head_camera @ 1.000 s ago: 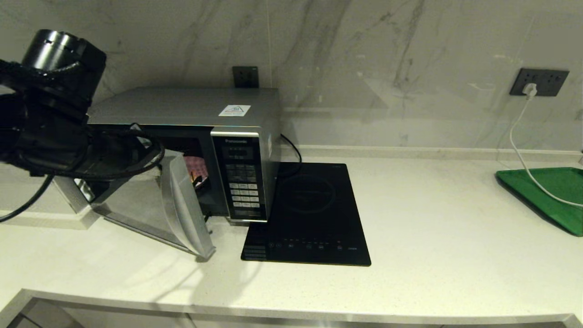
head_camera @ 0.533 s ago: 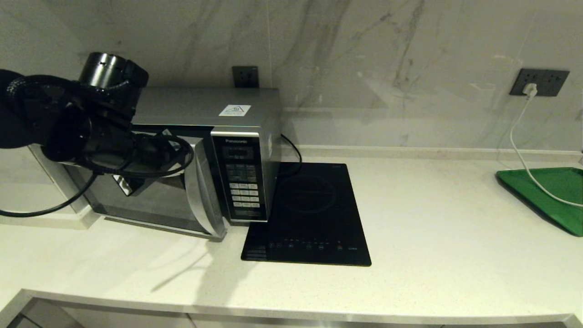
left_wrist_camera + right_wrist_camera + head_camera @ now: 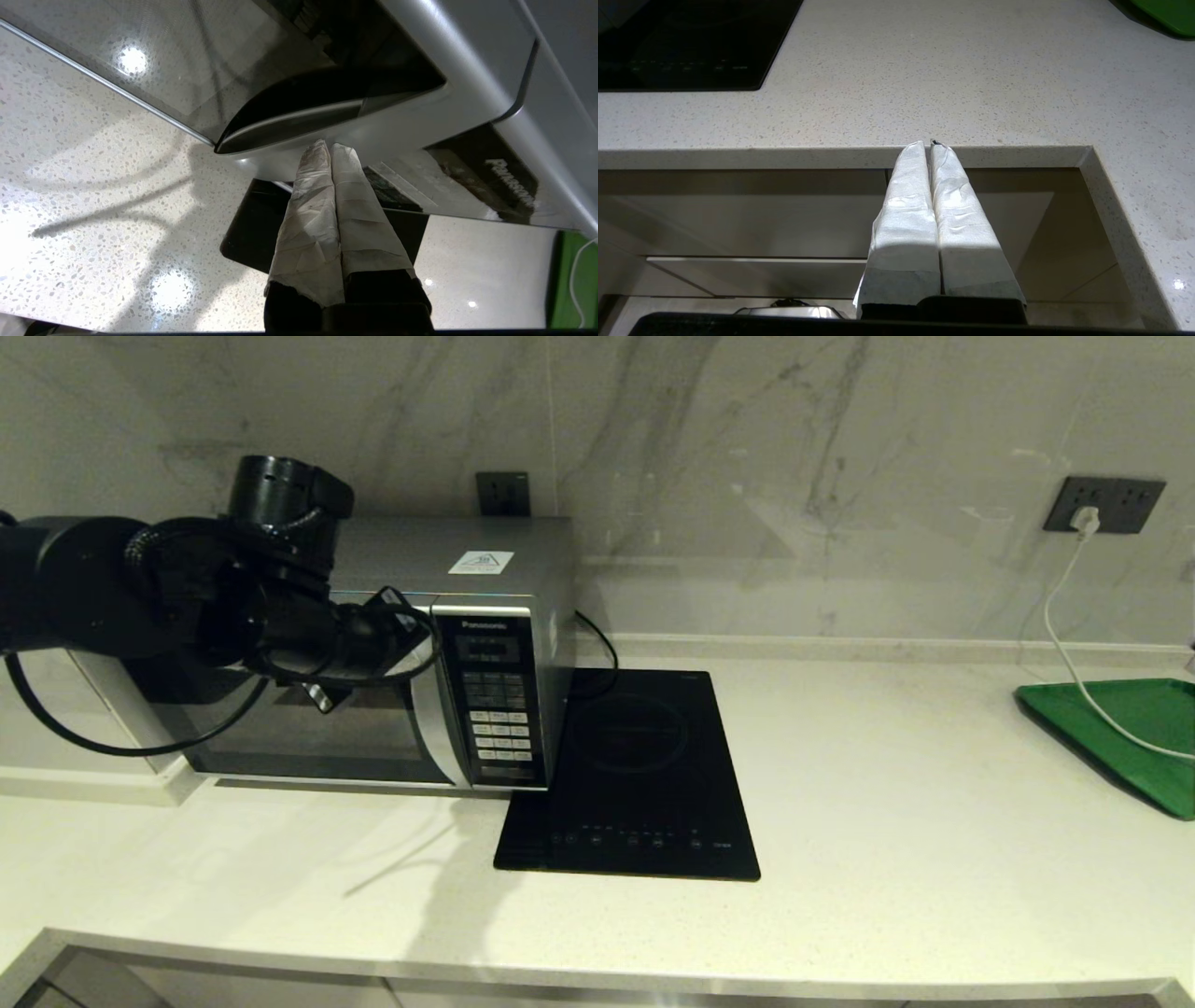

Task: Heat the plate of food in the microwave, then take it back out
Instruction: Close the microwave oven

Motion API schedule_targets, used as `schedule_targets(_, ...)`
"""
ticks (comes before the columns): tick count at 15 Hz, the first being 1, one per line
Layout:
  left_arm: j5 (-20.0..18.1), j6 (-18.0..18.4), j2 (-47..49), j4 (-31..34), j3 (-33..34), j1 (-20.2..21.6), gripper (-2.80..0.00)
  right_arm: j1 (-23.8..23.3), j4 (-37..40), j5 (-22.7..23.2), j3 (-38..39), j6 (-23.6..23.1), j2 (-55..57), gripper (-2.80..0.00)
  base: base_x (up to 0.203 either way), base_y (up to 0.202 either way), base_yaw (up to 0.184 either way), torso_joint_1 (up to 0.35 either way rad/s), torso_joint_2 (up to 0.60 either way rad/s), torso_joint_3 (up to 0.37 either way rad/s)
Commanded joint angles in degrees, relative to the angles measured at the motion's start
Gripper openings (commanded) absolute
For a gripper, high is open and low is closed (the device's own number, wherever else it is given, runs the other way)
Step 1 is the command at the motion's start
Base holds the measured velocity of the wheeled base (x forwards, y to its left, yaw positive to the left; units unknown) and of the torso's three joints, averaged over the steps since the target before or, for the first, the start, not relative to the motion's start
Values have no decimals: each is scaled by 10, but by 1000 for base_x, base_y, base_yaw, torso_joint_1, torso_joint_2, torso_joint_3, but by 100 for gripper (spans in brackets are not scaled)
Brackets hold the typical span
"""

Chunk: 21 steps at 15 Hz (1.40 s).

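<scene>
The silver microwave [image 3: 439, 553] stands at the back left of the counter with its dark glass door [image 3: 299, 739] flat against the body. My left gripper [image 3: 331, 148] is shut with nothing in it, and its wrapped fingertips touch the door's curved silver handle strip [image 3: 387, 122] beside the black keypad panel [image 3: 499, 709]. The left arm [image 3: 187, 597] reaches across the front of the door. The plate of food is hidden behind the door. Above the counter's front edge [image 3: 784, 157] my right gripper [image 3: 930, 144] is parked, shut and empty.
A flat black induction hob [image 3: 635, 775] lies right next to the microwave. A green tray [image 3: 1120, 737] sits at the far right, with a white cable [image 3: 1064, 635] running over it from a wall socket [image 3: 1104, 504].
The microwave door has swung from half open to fully shut, with my left arm following it rightward. The lilac plate, seen inside a second ago, is now hidden.
</scene>
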Motion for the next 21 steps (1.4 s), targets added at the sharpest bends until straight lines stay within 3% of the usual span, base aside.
schedule_targets(1,2,-1,17,0,-1,9,-280,0,1,-1,0,0,0,-280,0,0,0,0,0,0)
schedule_targets(5,1,2,-1,5,12,15,-280,0,1,0,0,0,0,-280,0,0,0,0,0,0)
schedule_targets(8,-2,11,-65,6,76,9,-280,0,1,0,0,0,0,-280,0,0,0,0,0,0)
schedule_targets(11,-6,62,-118,4,179,-24,-280,0,1,-1,0,0,0,-280,0,0,0,0,0,0)
schedule_targets(15,14,162,-157,-49,305,-120,-280,0,1,0,0,0,0,-280,0,0,0,0,0,0)
schedule_targets(17,46,178,-128,-87,313,-149,-280,0,1,0,0,0,0,-280,0,0,0,0,0,0)
schedule_targets(21,82,166,-23,-151,315,-162,-280,0,1,0,0,0,0,-280,0,0,0,0,0,0)
